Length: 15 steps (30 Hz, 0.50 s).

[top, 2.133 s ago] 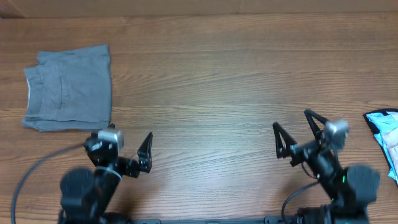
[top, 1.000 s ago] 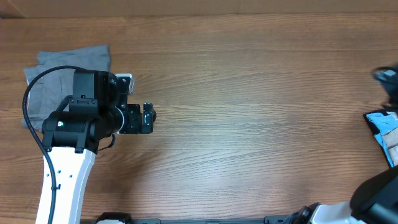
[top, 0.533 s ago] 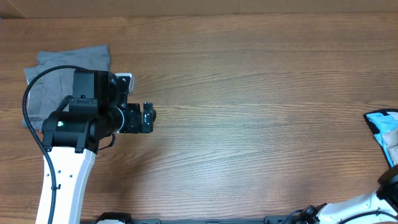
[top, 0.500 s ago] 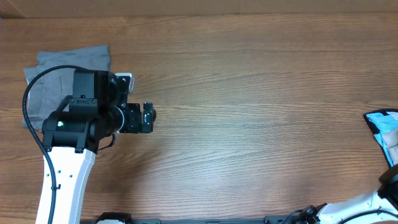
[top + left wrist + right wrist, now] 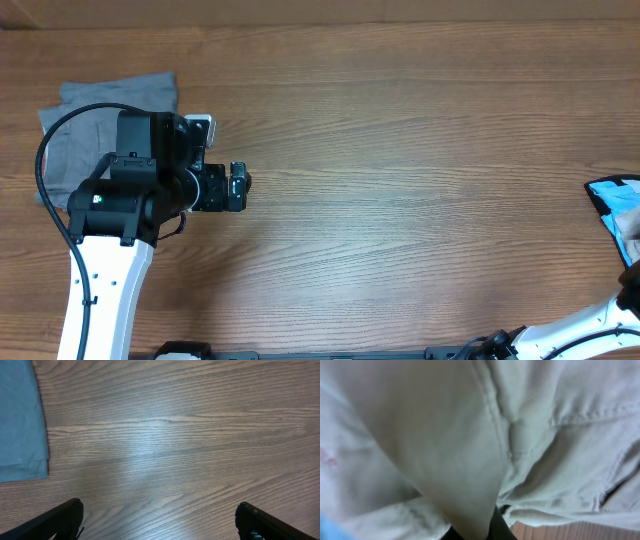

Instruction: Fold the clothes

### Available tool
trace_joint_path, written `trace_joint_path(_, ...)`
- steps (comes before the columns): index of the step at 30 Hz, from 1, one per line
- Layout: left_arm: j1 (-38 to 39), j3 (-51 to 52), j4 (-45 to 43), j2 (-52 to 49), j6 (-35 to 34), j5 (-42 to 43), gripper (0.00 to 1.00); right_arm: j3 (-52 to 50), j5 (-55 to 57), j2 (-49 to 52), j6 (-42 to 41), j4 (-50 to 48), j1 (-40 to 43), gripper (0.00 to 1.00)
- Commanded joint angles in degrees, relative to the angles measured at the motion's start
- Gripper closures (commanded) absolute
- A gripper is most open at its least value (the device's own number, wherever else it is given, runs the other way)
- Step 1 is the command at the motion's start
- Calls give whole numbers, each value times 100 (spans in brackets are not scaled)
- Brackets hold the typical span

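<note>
My left arm (image 5: 110, 250) reaches in from the near edge over the left side of the table (image 5: 420, 150). Its elbow is bent and its wrist hangs partly above the grey shorts (image 5: 90, 130). The left gripper (image 5: 238, 187) points right over bare wood just beside them, its fingers spread wide with nothing between them.

My right arm (image 5: 585, 325) stretches from the near edge out past the right rim of the overhead view, so only its wrist camera shows the tool. There the right gripper (image 5: 492, 527) is closed, with a fold of the cream shorts (image 5: 445, 435) pinched at its tips.

Those shorts fill that view — they lie at the table's far right end, right beside the light-blue printed item (image 5: 608, 192).

My count is two arms, one cream pair, one grey pair and one blue piece.
</note>
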<state>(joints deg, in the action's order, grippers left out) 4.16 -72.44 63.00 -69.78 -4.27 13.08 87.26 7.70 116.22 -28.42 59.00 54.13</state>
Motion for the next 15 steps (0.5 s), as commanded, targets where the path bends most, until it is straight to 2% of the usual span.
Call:
trace_joint_path(1, 48, -122, -20, -24, 90, -15, 0, 584, -693, -146, 9, 181, -48, 96)
trace_joint_path(8, 48, -122, -52, -24, 90, -15, 0, 1353, -2503, -859, 463, 573, -323, 96)
trace_joint_path(15, 48, -122, -57, -24, 90, -13, 0, 1412, -2756, -1403, 592, 929, -1467, 96)
